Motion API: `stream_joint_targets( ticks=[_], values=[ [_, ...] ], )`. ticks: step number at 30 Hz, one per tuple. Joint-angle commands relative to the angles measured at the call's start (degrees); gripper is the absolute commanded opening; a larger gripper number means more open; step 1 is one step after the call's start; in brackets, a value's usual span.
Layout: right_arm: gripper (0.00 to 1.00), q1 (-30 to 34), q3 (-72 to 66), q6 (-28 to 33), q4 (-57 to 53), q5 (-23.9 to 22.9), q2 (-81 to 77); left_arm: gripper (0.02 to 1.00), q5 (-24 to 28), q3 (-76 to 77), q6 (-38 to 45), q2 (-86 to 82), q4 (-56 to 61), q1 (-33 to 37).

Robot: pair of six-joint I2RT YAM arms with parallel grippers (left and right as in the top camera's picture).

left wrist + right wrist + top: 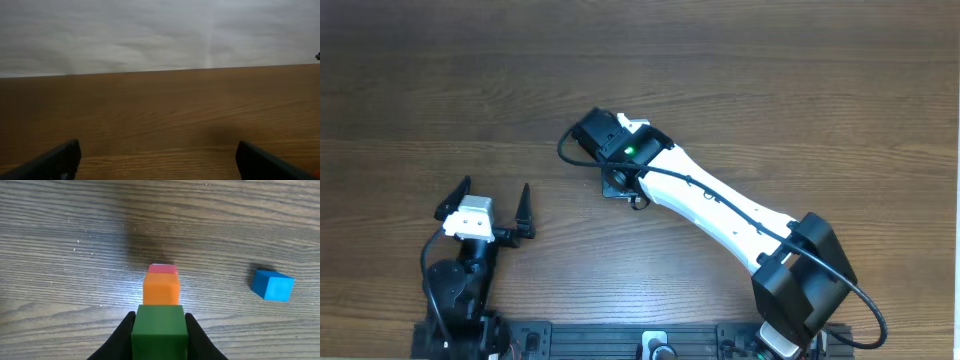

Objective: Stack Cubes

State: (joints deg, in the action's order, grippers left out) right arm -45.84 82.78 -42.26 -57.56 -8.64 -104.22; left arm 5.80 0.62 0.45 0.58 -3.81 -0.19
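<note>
Pinching a green cube (160,336), the right gripper (159,322) holds it above an orange cube (161,289) stacked on a red cube (162,268), apparently to top the tower; a blue cube (272,285) lies apart. The left gripper (494,190) rests spread, unneeded.

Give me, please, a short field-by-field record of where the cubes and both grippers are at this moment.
right gripper: shut on the green cube, held close over the orange cube
orange cube: seems to sit on a red cube, of which only a strip shows
green to orange contact: cannot tell
blue cube: alone on the table, apart from the others
left gripper: open, empty, near its own base
surface: wooden table
</note>
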Motion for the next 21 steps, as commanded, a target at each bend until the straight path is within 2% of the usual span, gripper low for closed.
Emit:
stream_joint_targets(
  ticks=[1,21],
  values=[
    [0.04,0.8,1.0,0.4,0.5,-0.2,-0.9,0.998,0.2,-0.3,0.8,-0.4,-0.1,0.4],
    [0.038,1.0,1.0,0.3,1.5,-0.2,-3.3,0.998,0.2,-0.3,0.8,-0.4,-0.1,0.4]
  ],
)
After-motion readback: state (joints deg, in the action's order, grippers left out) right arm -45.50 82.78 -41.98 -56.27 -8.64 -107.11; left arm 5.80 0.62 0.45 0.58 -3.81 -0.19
